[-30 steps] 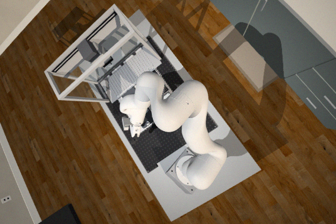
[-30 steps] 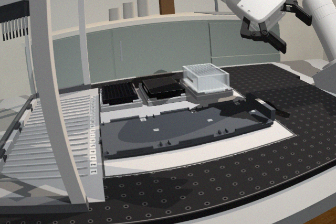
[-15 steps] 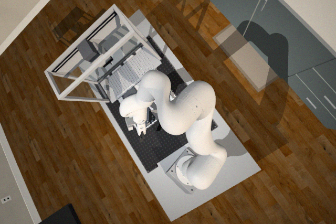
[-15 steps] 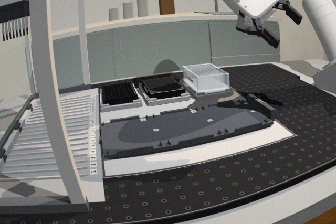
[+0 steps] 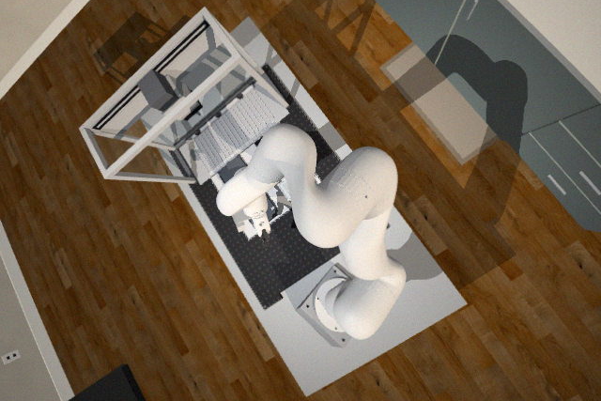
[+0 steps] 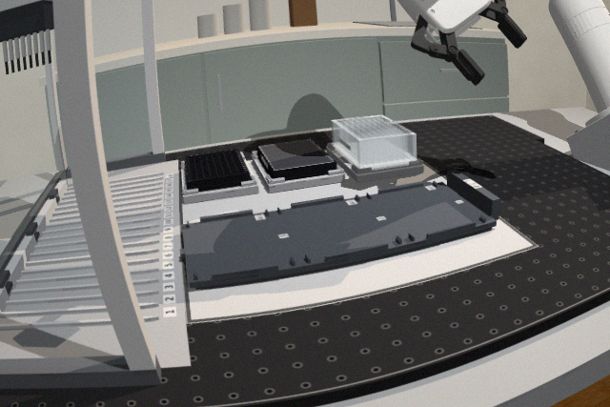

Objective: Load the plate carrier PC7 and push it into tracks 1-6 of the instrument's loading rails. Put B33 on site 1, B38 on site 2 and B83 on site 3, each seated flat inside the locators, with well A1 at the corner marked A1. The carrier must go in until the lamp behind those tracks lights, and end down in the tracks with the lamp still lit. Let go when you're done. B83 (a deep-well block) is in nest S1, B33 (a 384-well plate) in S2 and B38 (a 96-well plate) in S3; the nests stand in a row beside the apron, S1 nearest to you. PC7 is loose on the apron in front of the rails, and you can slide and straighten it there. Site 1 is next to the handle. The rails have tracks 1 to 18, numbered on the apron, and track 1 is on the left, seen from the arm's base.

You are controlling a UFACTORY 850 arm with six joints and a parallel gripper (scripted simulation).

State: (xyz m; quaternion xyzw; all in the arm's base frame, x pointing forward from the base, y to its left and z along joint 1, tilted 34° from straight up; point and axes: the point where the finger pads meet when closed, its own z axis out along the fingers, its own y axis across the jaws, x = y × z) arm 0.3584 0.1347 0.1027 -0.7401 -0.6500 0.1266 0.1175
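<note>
The dark plate carrier PC7 (image 6: 335, 234) lies on the white apron in front of the rails (image 6: 93, 254), its handle (image 6: 473, 193) at the right end and its sites empty. The clear deep-well block B83 (image 6: 373, 140) sits in the right nest. The dark plate B33 (image 6: 295, 157) sits in the middle nest. The black 96-well plate B38 (image 6: 214, 169) sits in the left nest. My gripper (image 6: 487, 50) is open and empty, high above the table, to the right of B83. In the overhead view the gripper (image 5: 259, 229) shows below the arm's wrist.
The instrument's white frame post (image 6: 89, 161) stands in front of the rails. Track numbers (image 6: 169, 284) run along the apron edge. A pipetting head (image 6: 24, 43) hangs at upper left. The arm's base (image 5: 339, 304) stands at the table's near end.
</note>
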